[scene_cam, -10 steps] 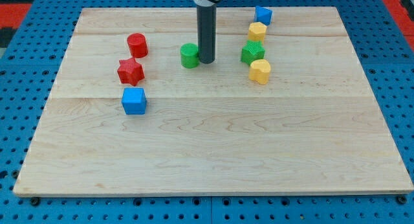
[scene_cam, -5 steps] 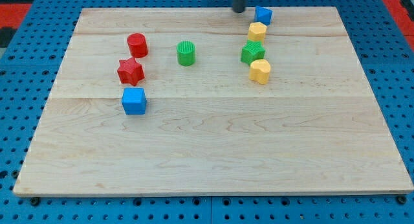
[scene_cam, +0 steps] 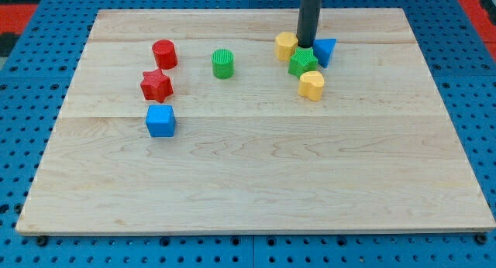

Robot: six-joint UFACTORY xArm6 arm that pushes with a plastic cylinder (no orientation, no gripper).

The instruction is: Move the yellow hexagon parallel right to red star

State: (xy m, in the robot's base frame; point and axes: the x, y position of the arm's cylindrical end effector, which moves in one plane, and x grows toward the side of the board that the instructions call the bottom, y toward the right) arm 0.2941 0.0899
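Note:
The yellow hexagon (scene_cam: 286,46) lies near the view's top, right of centre, just left of my tip (scene_cam: 308,46). The red star (scene_cam: 156,84) lies at the view's left, lower than the hexagon. My tip stands between the yellow hexagon and a blue triangular block (scene_cam: 325,51), right above a green star (scene_cam: 303,63). The rod rises out of the view's top.
A yellow heart-like block (scene_cam: 311,85) lies below the green star. A green cylinder (scene_cam: 222,63) is at centre top. A red cylinder (scene_cam: 164,53) lies above the red star and a blue cube (scene_cam: 160,121) below it. The wooden board (scene_cam: 256,183) ends on blue pegboard.
My tip left the green cylinder, went to the view's top and came down among the right cluster. The yellow hexagon shifted left and the blue block moved down and right.

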